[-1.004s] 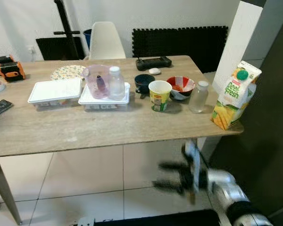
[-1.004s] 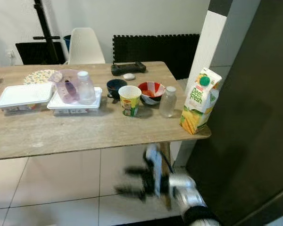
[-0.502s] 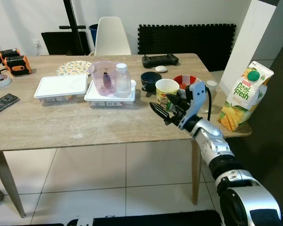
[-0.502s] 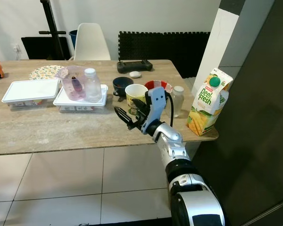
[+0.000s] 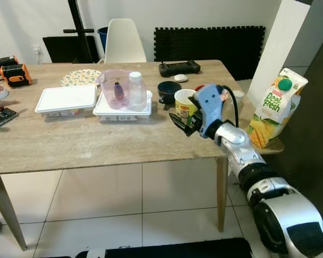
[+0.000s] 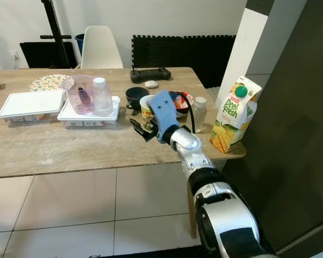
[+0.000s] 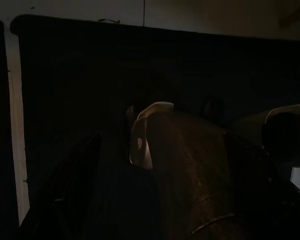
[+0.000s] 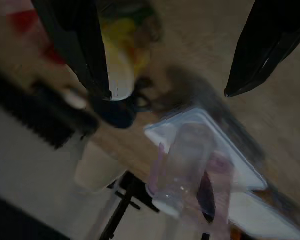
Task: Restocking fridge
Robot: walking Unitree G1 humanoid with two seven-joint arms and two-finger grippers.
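Right hand [image 5: 182, 123] spread, just beside yellow cup [image 5: 183, 101]; juice carton [image 5: 273, 107] at table [image 5: 70, 145] corner.

**Home dining corner**

Lived-in domestic room: wooden table [image 5: 70, 145] on pale floor tiles [image 5: 97, 199], white chair [image 5: 122, 40] at the far side. Everyday clutter on top: juice carton [image 5: 273, 107], bowls [image 5: 168, 90], cup [image 5: 184, 105], plastic containers [image 5: 66, 100], patterned plate [image 5: 81, 77], remote [image 5: 176, 67].

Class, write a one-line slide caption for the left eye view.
Right claw, open, hovers over the table beside the cup; juice carton stands at the corner.
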